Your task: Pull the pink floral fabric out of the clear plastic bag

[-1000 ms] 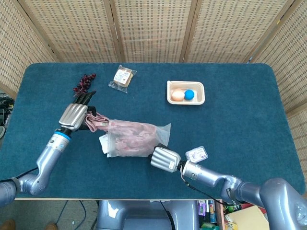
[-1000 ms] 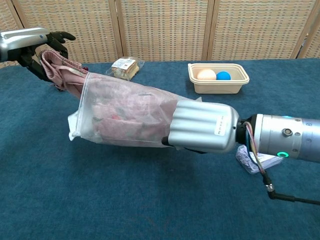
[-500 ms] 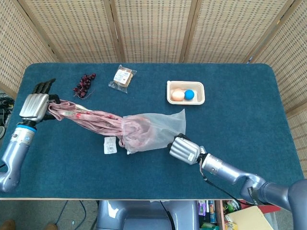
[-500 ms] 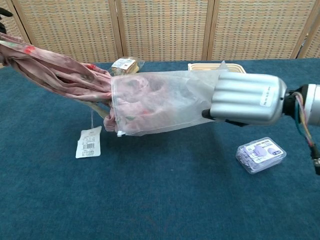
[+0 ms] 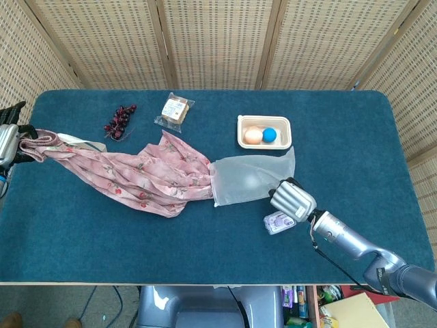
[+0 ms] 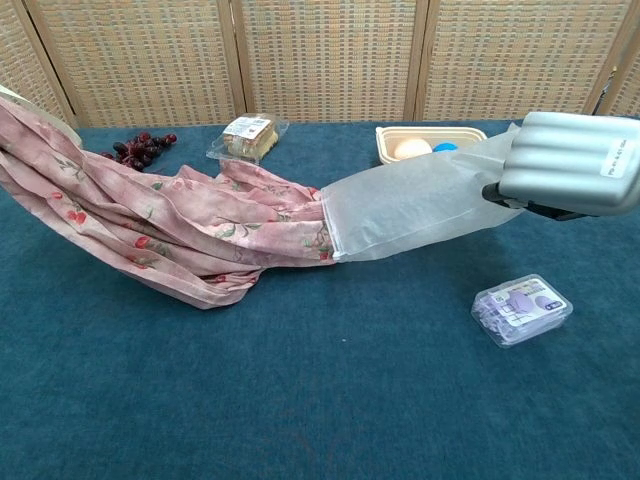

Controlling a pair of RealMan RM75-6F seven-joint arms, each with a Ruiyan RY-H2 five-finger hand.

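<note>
The pink floral fabric (image 5: 140, 176) (image 6: 160, 228) lies stretched across the table's left half, with only its right end at the mouth of the clear plastic bag (image 5: 249, 180) (image 6: 410, 205). My left hand (image 5: 7, 142) grips the fabric's far left end at the table's left edge; the chest view does not show this hand. My right hand (image 5: 292, 200) (image 6: 572, 176) holds the bag's closed end, lifted off the table. The bag looks almost empty.
A small clear box with purple contents (image 5: 278, 222) (image 6: 522, 308) lies beside my right hand. A beige tray (image 5: 265, 141) holds an egg and a blue ball. A snack packet (image 5: 175, 110) and dark grapes (image 5: 119, 119) sit at the back left.
My left hand pulled the fabric further left, and my right hand drew the bag to the right. The fabric slid almost fully out of the bag and spread on the table.
</note>
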